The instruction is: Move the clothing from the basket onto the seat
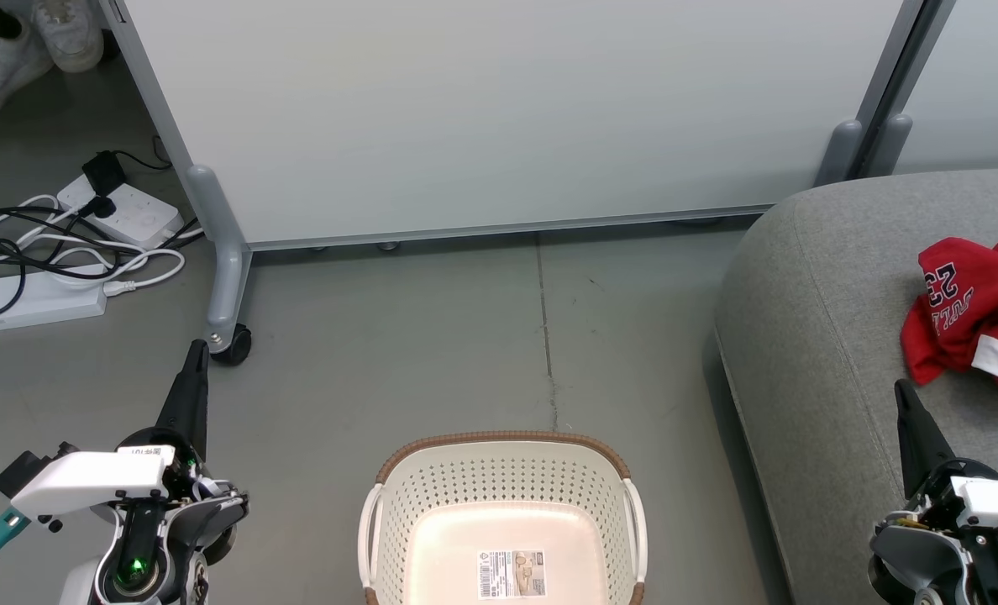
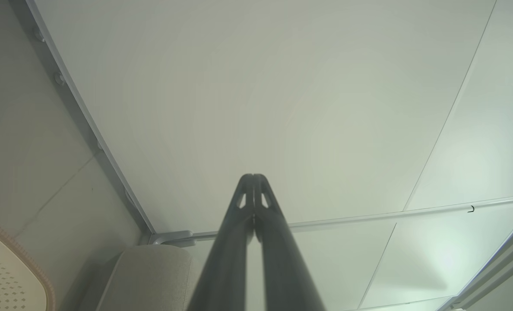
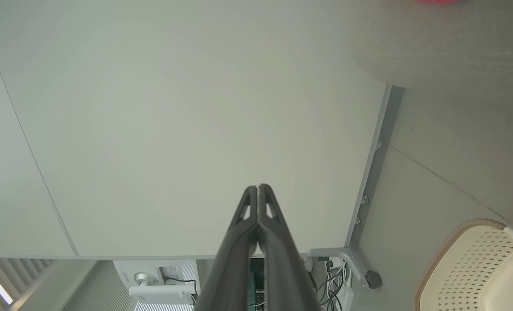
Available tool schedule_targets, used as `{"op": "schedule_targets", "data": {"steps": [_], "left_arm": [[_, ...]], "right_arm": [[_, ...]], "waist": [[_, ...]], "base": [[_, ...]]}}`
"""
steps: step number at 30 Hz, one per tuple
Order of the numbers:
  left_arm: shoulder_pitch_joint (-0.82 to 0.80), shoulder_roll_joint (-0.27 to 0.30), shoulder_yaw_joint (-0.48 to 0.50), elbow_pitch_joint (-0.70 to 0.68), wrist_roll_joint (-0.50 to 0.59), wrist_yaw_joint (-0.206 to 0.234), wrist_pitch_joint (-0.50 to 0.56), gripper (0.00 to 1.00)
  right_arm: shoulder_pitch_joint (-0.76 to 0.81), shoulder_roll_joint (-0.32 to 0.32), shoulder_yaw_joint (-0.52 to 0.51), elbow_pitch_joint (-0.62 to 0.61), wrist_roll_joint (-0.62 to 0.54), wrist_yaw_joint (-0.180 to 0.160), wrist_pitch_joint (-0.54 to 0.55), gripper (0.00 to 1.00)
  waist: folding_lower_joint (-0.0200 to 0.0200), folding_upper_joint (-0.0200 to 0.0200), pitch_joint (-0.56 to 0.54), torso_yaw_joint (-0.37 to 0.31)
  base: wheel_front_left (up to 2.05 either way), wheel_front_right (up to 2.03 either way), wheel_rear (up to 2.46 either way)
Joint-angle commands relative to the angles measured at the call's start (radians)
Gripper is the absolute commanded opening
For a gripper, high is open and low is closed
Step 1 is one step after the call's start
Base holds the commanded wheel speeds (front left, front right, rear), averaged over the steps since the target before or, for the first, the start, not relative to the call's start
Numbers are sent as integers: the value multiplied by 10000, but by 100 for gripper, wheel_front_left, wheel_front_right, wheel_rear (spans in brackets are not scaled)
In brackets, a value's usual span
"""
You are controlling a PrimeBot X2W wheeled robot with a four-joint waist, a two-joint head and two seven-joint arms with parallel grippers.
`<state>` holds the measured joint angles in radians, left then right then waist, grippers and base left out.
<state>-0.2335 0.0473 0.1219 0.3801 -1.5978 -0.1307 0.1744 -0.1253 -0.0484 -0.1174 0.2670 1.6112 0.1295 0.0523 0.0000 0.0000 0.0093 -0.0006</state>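
Observation:
The red clothing (image 1: 974,307), with white trim and the number 23, lies crumpled on the grey seat (image 1: 810,336) at the right; a red sliver (image 3: 440,1) shows at the top of the right wrist view. The cream basket (image 1: 503,504) with its brown rim stands on the floor at the bottom centre, showing a bare floor with a label sticker. My left gripper (image 1: 196,349) is shut, holding nothing, left of the basket. My right gripper (image 1: 902,388) is shut, holding nothing, over the seat's front, just below the clothing. Both wrist views show the fingertips (image 2: 253,177) pressed together (image 3: 257,188).
A white partition panel (image 1: 499,109) on grey wheeled legs (image 1: 230,336) stands behind the basket. Power strips and tangled cables (image 1: 54,252) lie on the floor at the left, with white shoes (image 1: 20,42) at the top left. Bare grey floor (image 1: 432,336) lies between the panel and the basket.

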Motion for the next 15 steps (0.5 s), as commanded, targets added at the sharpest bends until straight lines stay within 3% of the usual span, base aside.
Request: {"op": "schedule_targets", "data": {"steps": [1, 15], "left_arm": [[-159, 31, 44, -5, 22, -38, 12, 0], [-159, 32, 37, -5, 14, -38, 8, 0]], "right_arm": [[-98, -40, -19, 9, -34, 22, 22, 0], [-98, -40, -19, 9, -35, 22, 23, 0]], "waist": [[0, 0, 0, 0], [0, 0, 0, 0]], "base": [[0, 0, 0], [0, 0, 0]]}}
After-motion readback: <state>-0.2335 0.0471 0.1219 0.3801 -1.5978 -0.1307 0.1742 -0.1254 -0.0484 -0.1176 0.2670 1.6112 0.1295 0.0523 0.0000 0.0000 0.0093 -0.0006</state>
